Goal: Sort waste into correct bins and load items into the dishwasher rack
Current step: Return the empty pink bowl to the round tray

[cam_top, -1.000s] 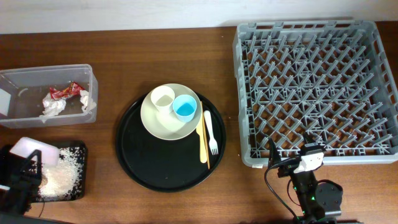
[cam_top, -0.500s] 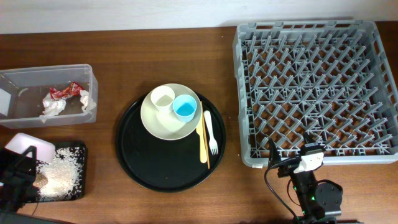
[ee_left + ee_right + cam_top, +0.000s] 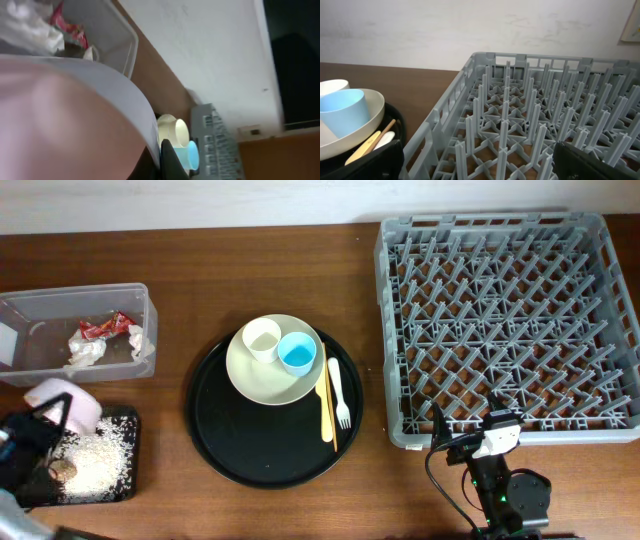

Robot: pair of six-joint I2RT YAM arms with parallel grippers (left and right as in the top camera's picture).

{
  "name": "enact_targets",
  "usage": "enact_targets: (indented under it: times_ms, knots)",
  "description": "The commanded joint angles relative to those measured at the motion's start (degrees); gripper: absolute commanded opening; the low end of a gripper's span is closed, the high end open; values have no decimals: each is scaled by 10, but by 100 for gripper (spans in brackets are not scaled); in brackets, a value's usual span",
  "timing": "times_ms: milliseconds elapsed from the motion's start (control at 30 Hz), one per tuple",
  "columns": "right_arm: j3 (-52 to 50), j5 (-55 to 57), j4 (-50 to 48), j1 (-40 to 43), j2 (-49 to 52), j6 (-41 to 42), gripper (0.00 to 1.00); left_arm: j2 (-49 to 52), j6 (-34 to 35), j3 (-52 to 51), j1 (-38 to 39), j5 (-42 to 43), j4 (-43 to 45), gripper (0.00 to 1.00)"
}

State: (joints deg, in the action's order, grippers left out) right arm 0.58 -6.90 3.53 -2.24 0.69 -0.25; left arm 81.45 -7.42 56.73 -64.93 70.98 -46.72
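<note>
Pinkish-white and glossy, the bowl (image 3: 66, 402) looks like hard plastic: light, stiff and a little slippery. I'd judge the thin rim the only sensible hold, one finger inside and one outside. It hangs tilted, well to the left of the round black tray (image 3: 215, 450), and the left gripper (image 3: 45, 430) appears clamped on its rim. Below it sits the shallow black tray (image 3: 133, 450), where the rice (image 3: 95, 465) and a brown lump (image 3: 61, 470) lie.

The overhead view gives that layout, but hides the grip itself. The left wrist view is blurred. It shows the bowl's curved wall filling the lower left of the frame with two dark fingertips at its rim, and beyond it the clear tub (image 3: 117, 35) with the red wrapper (image 3: 70, 27).

The right wrist view settles the right gripper (image 3: 477, 161). Its fingers stand wide apart and empty, facing the dishwasher rack (image 3: 520, 125) on the round tray's far side, with the blue cup (image 3: 342, 110) at the frame's edge.
</note>
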Motion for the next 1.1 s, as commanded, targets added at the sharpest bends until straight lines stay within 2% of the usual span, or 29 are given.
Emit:
enact_targets:
  times_ms: [0, 67, 100, 233, 333, 400, 533, 633, 733, 833, 900, 933, 1000, 1067]
  knots:
    - [-3, 1, 4, 0, -3, 0, 98, -129, 68, 39, 94, -177, 0, 1]
    - [-3, 1, 4, 0, -3, 0, 98, -171, 68, 40, 168, -230, -4, 1]
    - [-3, 1, 4, 0, -3, 0, 98, -200, 66, 40, 273, -299, -19, 1]
    - [-3, 1, 4, 0, -3, 0, 98, -189, 66, 40, 513, -440, -51, 1]
    - [-3, 1, 4, 0, -3, 0, 98, -155, 68, 34, 644, -512, -61, 1]
    - [-3, 1, 4, 0, -3, 0, 98, -120, 68, 17, 692, -532, -61, 1]
    - [-3, 1, 4, 0, -3, 0, 98, -10, 68, 0, 755, -535, -59, 1]
    - [-3, 1, 4, 0, -3, 0, 98, 25, 68, -4, 784, -582, -59, 1]
    - [-3, 1, 4, 0, -3, 0, 98, 28, 68, -23, 788, -588, -58, 2]
    - [-3, 1, 4, 0, -3, 0, 98, 28, 68, -25, 788, -588, -59, 11]
    - [-3, 1, 4, 0, -3, 0, 98, 28, 68, -25, 788, -588, -61, 30]
    - [-3, 1, 3, 0, -3, 0, 98, 28, 68, -25, 788, -585, -61, 47]
    - [-3, 1, 4, 0, -3, 0, 98, 27, 68, -12, 788, -584, -68, 47]
    - [-3, 1, 3, 0, -3, 0, 98, 15, 68, 58, 788, -584, -110, 47]
